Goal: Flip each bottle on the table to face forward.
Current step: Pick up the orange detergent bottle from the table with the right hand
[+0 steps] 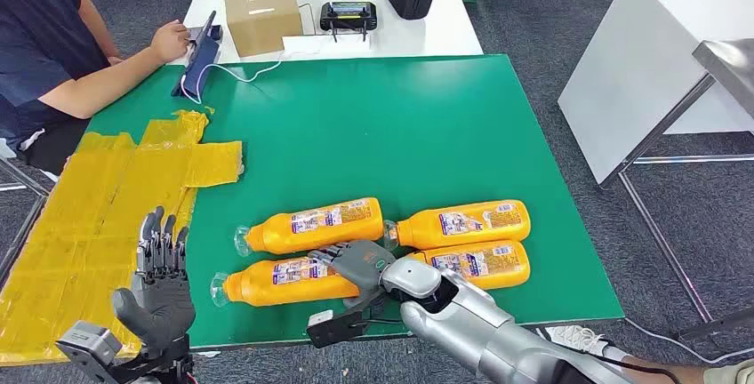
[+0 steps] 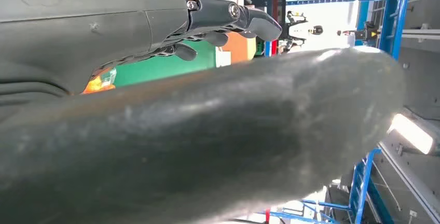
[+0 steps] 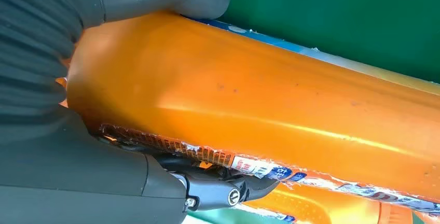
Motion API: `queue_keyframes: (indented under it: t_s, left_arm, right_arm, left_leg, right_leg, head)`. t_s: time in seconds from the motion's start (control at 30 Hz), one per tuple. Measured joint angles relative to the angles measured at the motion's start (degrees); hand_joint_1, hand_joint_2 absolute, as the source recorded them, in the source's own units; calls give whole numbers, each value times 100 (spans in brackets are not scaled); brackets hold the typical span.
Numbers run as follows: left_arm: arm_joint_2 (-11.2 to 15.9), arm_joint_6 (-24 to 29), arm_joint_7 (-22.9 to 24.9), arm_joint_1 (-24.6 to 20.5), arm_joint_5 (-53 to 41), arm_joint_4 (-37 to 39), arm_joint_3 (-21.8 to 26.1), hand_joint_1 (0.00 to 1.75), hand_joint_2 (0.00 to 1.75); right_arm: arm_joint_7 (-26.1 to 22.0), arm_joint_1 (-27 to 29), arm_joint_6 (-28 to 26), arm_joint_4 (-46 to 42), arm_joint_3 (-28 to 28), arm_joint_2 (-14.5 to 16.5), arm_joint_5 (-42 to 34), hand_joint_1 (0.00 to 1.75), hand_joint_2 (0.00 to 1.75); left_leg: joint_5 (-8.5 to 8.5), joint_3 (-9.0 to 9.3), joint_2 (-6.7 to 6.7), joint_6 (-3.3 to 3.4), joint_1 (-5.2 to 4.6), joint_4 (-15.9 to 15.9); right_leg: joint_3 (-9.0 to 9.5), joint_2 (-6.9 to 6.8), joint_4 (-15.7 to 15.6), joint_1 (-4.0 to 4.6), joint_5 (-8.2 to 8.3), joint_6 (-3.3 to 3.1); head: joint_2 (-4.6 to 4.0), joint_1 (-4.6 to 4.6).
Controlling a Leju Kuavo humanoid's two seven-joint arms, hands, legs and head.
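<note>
Right now the right hand (image 1: 364, 264) lies over the front left bottle (image 1: 284, 280) on the green tabletop (image 1: 400, 126). Its fingers (image 3: 228, 190) and thick thumb wrap around the orange body, so this hand holds that bottle. The bottle lies on its side, with its clear cap pointing away from the fingers, toward the yellow tape patch (image 1: 107, 206).

Three more orange bottles lie close by. The back left bottle (image 1: 311, 225) is just past the fingertips, and it touches or nearly touches the held one. The back right bottle (image 1: 462, 222) and the front right bottle (image 1: 485, 262) lie on the other side of the right hand, one right behind the other. All of them lie flat with labels showing.

The left hand (image 1: 158, 286) is up by the near edge of the tabletop, well apart from the bottles. Its fingers (image 1: 158, 240) point up and spread a bit, and it holds nothing.

A person (image 1: 53, 55) sits at the far corner, past the yellow patch, with a hand on a dark device (image 1: 197, 55). A brown box (image 1: 260, 15) sits on a white table behind.
</note>
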Motion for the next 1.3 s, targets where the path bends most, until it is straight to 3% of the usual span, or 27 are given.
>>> queue_keyframes:
  t_s: [0.33, 0.43, 0.57, 0.67, 0.83, 1.03, 1.3]
  left_arm:
    - [0, 789, 381, -168, 398, 46, 93, 0, 0]
    - [3, 1013, 520, -248, 612, 115, 133, 0, 0]
    - [34, 1501, 665, -359, 1115, 303, 171, 0, 175]
    - [80, 1532, 686, -338, 1403, 371, 218, 0, 175]
    - [111, 983, 744, -264, 1620, 400, 222, 0, 175]
    - [131, 466, 732, -207, 1718, 425, 175, 0, 175]
    - [171, -278, 550, -79, 1569, 372, -151, 0, 175]
  right_arm:
    - [64, -78, -3, 259, 46, 81, -854, 175, 175]
    - [-157, -42, -48, 310, -100, 119, -1542, 175, 175]
    - [-927, 469, -703, 57, -725, 177, -2769, 175, 175]
    - [-1309, 1256, -1226, -764, -1336, 255, -3002, 175, 175]
    - [-1605, 2044, -1374, -2028, -2118, 446, -3089, 175, 175]
    - [-1861, 2397, -1371, -2619, -2547, 544, -3070, 175, 175]
    - [-1934, 2469, -1217, -2724, -2731, 599, -3011, 175, 175]
  left_leg:
    - [-22, 48, 0, -2, 0, 0]
    - [-25, 59, -1, -1, 1, 0]
    - [-20, 38, -2, -1, 1, 0]
    - [-15, 1, 1, 0, 1, 2]
    - [-19, -34, 0, -3, 3, 1]
    - [-21, -40, -2, -4, 0, 1]
    - [-21, -39, -1, -4, 0, 1]
  right_leg:
    - [47, 1, -1, -1, -16, 2]
    - [58, 0, -1, -2, -20, 4]
    - [91, 0, 1, -1, -14, 7]
    - [73, 0, 5, 3, -3, 2]
    - [35, -1, 5, 7, -11, -4]
    - [30, 0, 3, 3, -13, -2]
    - [32, 0, 3, 4, -13, -1]
  head:
    - [0, 0]
    - [0, 1]
    - [0, 3]
    - [0, 1]
    - [0, 2]
    - [0, 2]
    - [0, 1]
